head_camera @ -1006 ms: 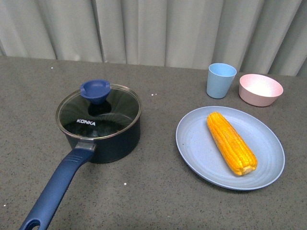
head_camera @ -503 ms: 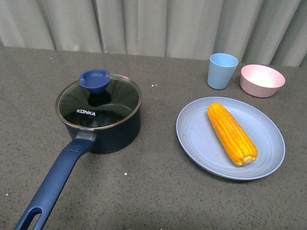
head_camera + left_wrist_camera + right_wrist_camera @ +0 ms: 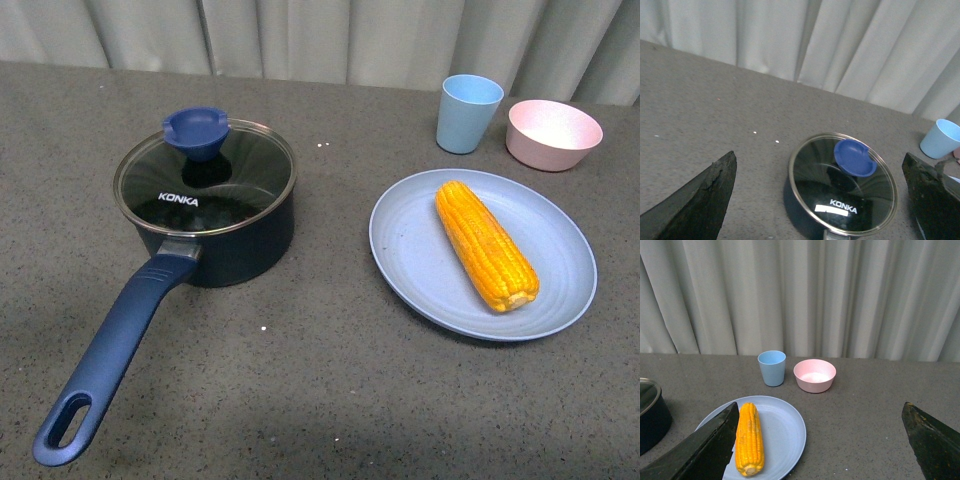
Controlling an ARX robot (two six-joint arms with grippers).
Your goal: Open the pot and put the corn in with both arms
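Note:
The dark navy pot (image 3: 235,250) stands left of centre with its glass lid (image 3: 205,190) on, a blue knob (image 3: 196,131) on top, and its long blue handle (image 3: 115,355) pointing toward me. The yellow corn (image 3: 485,244) lies on a blue plate (image 3: 420,260) to the right. Neither arm shows in the front view. My left gripper (image 3: 822,200) is open, held back short of the pot, with the knob (image 3: 855,157) between its jaws in the picture. My right gripper (image 3: 820,445) is open over bare table, the corn (image 3: 750,437) by one finger (image 3: 705,452).
A light blue cup (image 3: 468,113) and a pink bowl (image 3: 553,133) stand behind the plate, near a pale curtain (image 3: 320,35) along the table's far edge. The grey table (image 3: 330,400) spreads in front of the pot and plate.
The front view has tilted downward: everything sits higher in the picture and the whole pot handle with its eyelet now shows. Nothing on the table has moved.

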